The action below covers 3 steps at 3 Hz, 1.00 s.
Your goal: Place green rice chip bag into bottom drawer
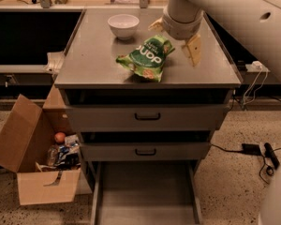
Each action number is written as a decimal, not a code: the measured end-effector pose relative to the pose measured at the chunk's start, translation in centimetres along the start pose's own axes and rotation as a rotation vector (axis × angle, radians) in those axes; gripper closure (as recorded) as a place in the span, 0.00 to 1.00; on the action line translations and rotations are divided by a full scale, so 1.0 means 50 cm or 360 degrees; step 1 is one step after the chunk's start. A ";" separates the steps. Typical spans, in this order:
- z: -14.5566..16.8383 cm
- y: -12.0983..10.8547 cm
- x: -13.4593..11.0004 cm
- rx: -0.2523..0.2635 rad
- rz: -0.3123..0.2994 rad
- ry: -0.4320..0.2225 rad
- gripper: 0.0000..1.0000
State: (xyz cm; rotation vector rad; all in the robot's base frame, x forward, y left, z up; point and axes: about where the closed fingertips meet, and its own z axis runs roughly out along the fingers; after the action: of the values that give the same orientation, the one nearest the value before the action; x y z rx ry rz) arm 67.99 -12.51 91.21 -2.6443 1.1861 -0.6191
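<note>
From where I stand, the crinkled glossy green rice chip bag (147, 57) lies flat on the grey metal cabinet top (91, 55), just in front of the small white bowl (123, 25) and apart from it. The gripper (174, 41) hangs over the bag's far right corner, its two tan fingers (193, 50) spread wide with nothing between them but that corner of the bag below. Whether either finger touches the foil I cannot tell.

I'd judge the bag very light, puffed with air, slick on the outside and quick to crumple or slide. The chips inside would crush, so a gentle pinch across a gathered edge or the narrow end looks safer than squeezing the belly.

The lowest grey metal drawer (145, 186) stands pulled out, its flat floor bare where I can see it. Its front end runs out of sight at the bottom. The gripper's wrist hides part of the left finger. In the open brown cardboard box (33, 186) beside the cabinet, the clutter is hard to make out
</note>
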 end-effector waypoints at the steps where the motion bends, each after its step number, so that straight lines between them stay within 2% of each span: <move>1: 0.049 -0.029 -0.014 0.0039 -0.0045 -0.0122 0.00; 2: 0.092 -0.061 -0.026 0.0047 -0.0105 -0.0196 0.00; 3: 0.116 -0.088 -0.034 0.0052 -0.0141 -0.0235 0.18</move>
State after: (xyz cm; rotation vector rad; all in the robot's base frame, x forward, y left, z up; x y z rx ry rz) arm 72.47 -8.37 86.92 -2.6741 1.0145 -0.4442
